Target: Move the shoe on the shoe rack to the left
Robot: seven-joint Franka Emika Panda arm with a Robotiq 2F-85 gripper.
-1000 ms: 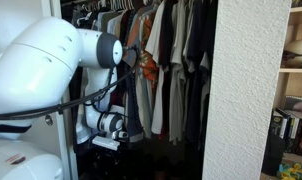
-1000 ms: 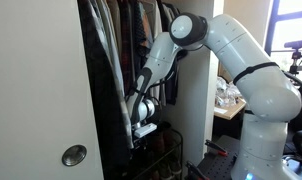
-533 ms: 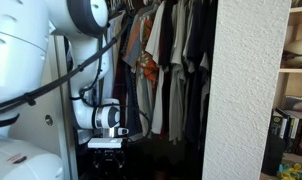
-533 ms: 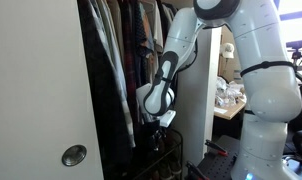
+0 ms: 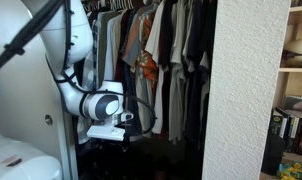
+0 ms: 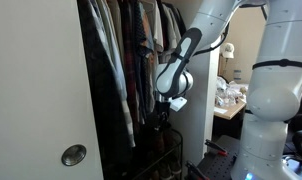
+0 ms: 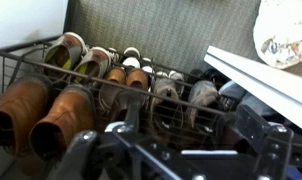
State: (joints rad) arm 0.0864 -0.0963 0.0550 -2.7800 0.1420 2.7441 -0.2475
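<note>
Closet floor under hanging clothes (image 5: pixel 161 60), wire shoe rack (image 7: pixel 51 72) packed with pairs.
From the wrist view, my gripper (image 7: pixel 181 160) hangs short of the rack, fingers spread wide, holding nothing. The grey shoe (image 7: pixel 167 98) sits on the rack at 12 o'clock, just beside its mate. I judge it light and soft-sided, stiffest at the heel, so I'd pinch there. Toward 9 o'clock 2 brown boots (image 7: pixel 51 120) leave little free room, and a white board (image 7: pixel 261 85) crowds 3 o'clock.
</note>
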